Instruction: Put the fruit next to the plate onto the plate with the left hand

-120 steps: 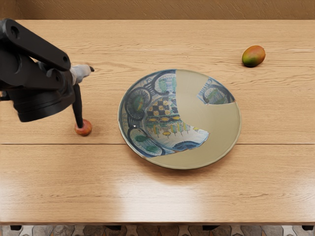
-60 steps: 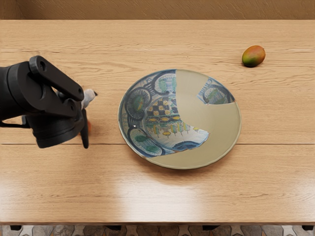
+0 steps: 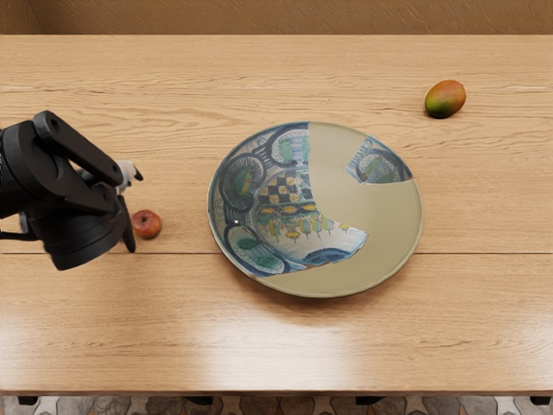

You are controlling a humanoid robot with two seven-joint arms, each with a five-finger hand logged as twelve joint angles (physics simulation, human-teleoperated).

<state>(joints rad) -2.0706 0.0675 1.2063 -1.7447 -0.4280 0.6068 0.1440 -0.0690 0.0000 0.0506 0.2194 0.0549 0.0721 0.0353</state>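
lying on the table (image 3: 259, 346) at centre left, the small red fruit (image 3: 147, 224) sits just right of the left hand (image 3: 82, 218); whether that hand is open or closed i cannot tell. the plate (image 3: 393, 216) lies to the right with bare wood between, and a mango (image 3: 445, 98) is at upper right.

One plate (image 3: 390, 226), one red fruit (image 3: 147, 224), one mango (image 3: 445, 98).

The left hand (image 3: 95, 216) sits just left of a small red fruit (image 3: 147, 224) beside the plate (image 3: 389, 216); a mango (image 3: 445, 98) lies far right.

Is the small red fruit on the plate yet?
Off. The small red fruit rests on the wooden table, left of the round patterned plate.
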